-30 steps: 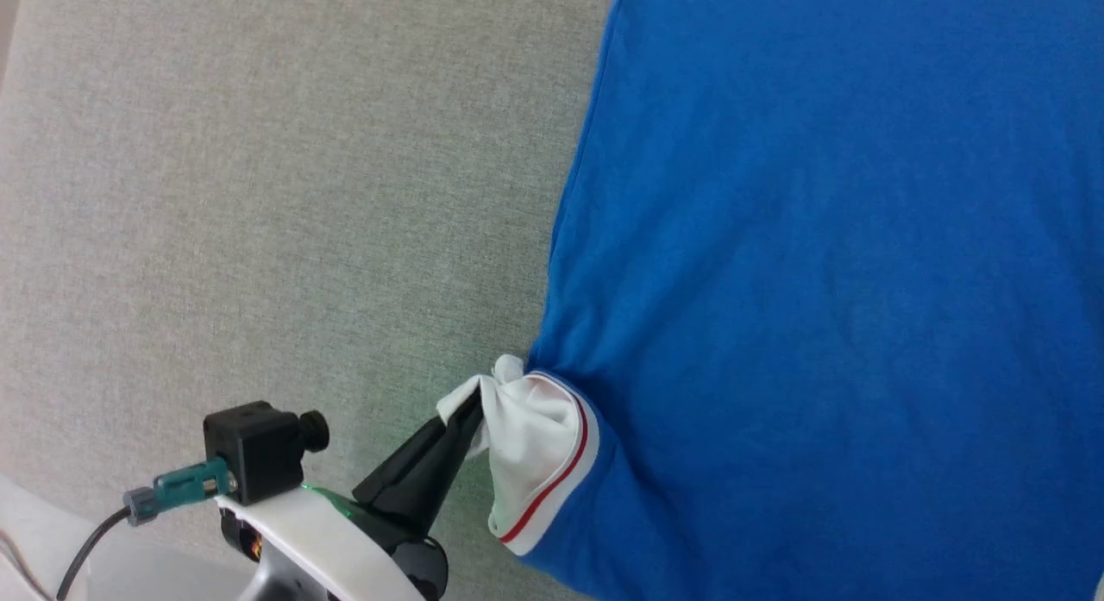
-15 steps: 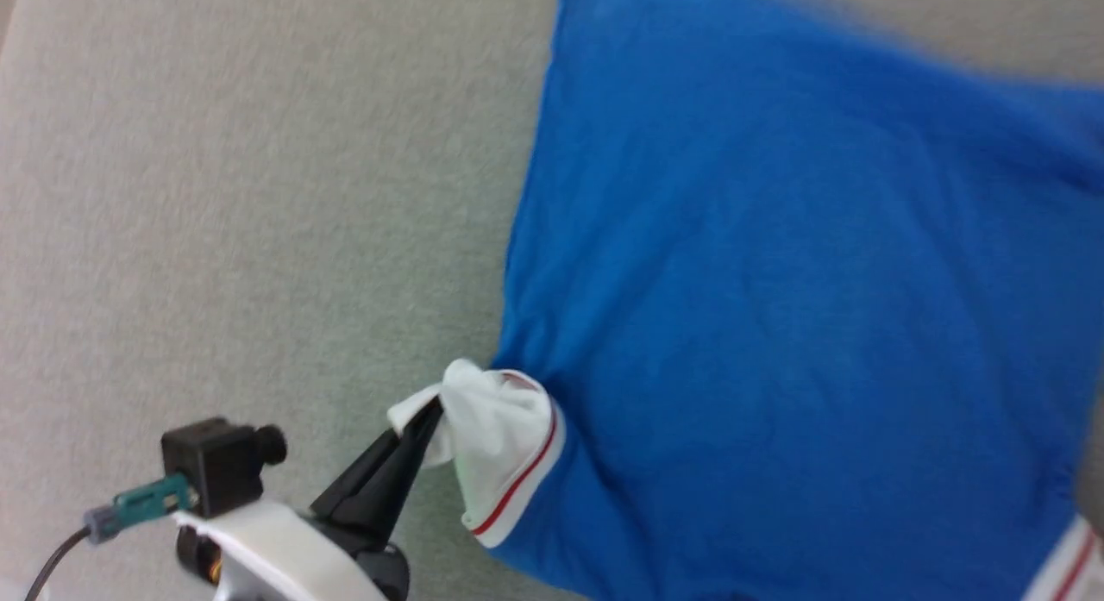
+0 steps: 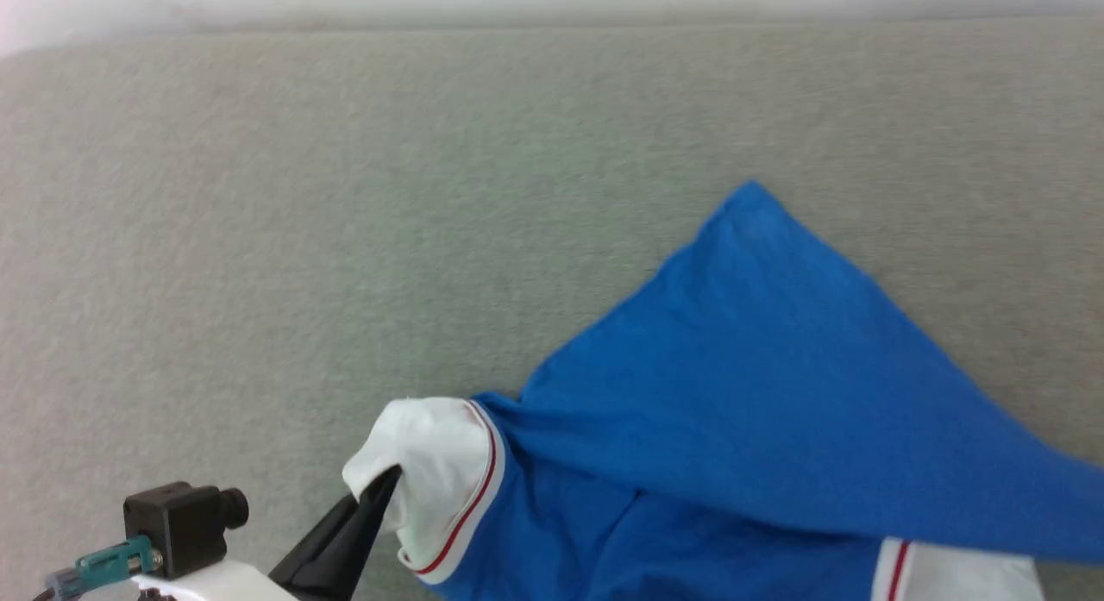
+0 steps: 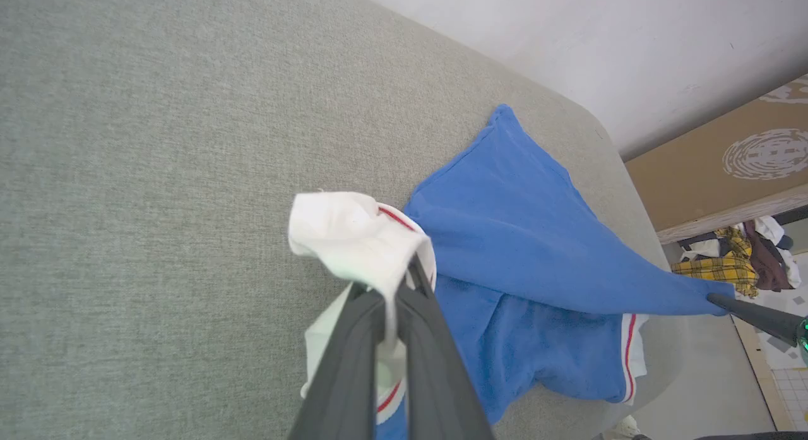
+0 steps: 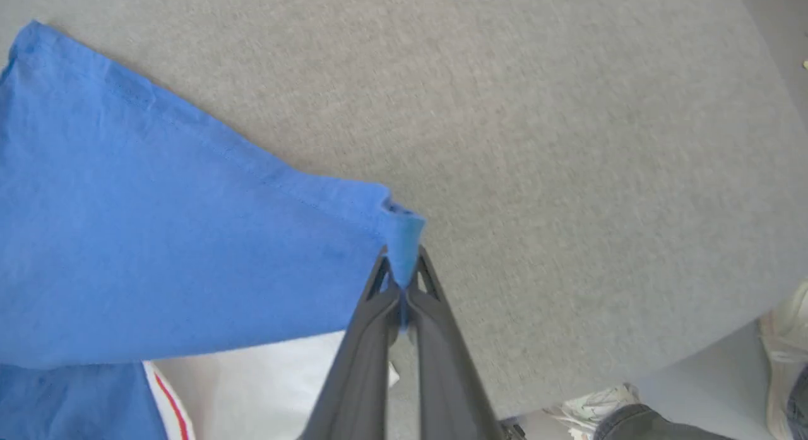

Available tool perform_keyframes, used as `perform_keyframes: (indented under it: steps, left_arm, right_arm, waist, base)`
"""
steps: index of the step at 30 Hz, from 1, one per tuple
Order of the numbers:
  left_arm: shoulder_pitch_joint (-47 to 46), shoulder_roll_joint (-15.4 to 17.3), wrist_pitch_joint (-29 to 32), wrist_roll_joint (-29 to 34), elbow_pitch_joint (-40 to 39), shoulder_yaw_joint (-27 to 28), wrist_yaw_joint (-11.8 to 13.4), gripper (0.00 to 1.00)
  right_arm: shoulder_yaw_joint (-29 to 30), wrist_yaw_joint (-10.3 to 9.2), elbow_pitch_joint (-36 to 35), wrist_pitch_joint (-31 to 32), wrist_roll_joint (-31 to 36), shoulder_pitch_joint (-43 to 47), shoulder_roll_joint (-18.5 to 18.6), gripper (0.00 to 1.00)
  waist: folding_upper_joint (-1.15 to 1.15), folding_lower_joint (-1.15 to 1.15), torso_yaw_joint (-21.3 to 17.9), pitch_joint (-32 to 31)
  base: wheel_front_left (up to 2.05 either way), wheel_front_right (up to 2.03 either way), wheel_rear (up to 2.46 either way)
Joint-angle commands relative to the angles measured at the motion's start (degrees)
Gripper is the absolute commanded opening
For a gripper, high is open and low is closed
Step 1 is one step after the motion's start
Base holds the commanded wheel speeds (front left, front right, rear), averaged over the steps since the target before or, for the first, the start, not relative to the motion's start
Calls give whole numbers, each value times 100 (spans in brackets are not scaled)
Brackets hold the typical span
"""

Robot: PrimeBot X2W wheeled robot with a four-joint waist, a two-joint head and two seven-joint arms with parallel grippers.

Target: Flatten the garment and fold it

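Pinching a bunched white sleeve point(image 3: 431, 459) of the garment point(image 3: 759, 368), the left gripper point(image 3: 390, 478) is sitting at the lower left of the head view, its two dark fingers pressed together on the cloth. We are seeing the same pinch in the left wrist view, with the red-striped cuff draping over the fingertips. The right gripper point(image 5: 401, 273) is clamping a blue hem corner, its fingers closed with the fabric folded between them.

We are reading the blue body as stretching taut between the two grips. It is forming a triangle whose far point is pointing toward the far side of the surface point(image 3: 259, 239), while the lower part and the second sleeve point(image 3: 957, 575) are lying slack underneath.

The surface is showing a grey-green woven covering and is meeting a white wall point(image 4: 568, 36) at its far side. Off its rounded corner we are noting a brown panel point(image 4: 726, 168), a heap of clothes point(image 4: 726, 263) and tiled floor point(image 4: 783, 377). A shoe point(image 5: 600, 405) is standing by the near edge.

We are finding wide bare covering to the left of the garment and beyond it. The right gripper is working near the rounded edge.
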State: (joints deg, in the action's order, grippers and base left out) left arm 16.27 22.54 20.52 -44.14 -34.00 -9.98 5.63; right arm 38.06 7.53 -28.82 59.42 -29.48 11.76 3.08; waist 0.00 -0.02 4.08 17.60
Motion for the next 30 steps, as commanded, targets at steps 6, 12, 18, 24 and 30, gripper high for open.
perform_keyframes:
  steps: [6,12,18,24,30]
  left_arm:
    - [128,94,110,-14,-96,6,90,0]
    - [88,147,278,69,-111,-120,149,0]
    - [-45,153,437,144,-137,-273,198,0]
    - [-167,88,459,139,-210,-367,200,0]
    - [-314,-38,273,116,-227,-425,87,0]
  right_arm:
    - [-361,-4,631,-999,-144,580,-18,0]
    - [-1274,-4,1783,-2350,196,499,-19,0]
    - [-1777,-4,2825,-3033,651,172,-20,32]
    - [-1481,-4,2017,-2683,677,165,-20,100]
    - [-1299,-4,-224,-1533,798,-586,153,100]
  waist:
    - [0,2,-440,-433]
    - [0,2,-417,-600]
    - [0,2,-393,-649]
    - [0,2,-287,-518]
    - [0,2,-43,-179]
  base:
    - [0,0,0]
    - [0,0,0]
    - [0,0,0]
    - [0,0,0]
    - [0,0,0]
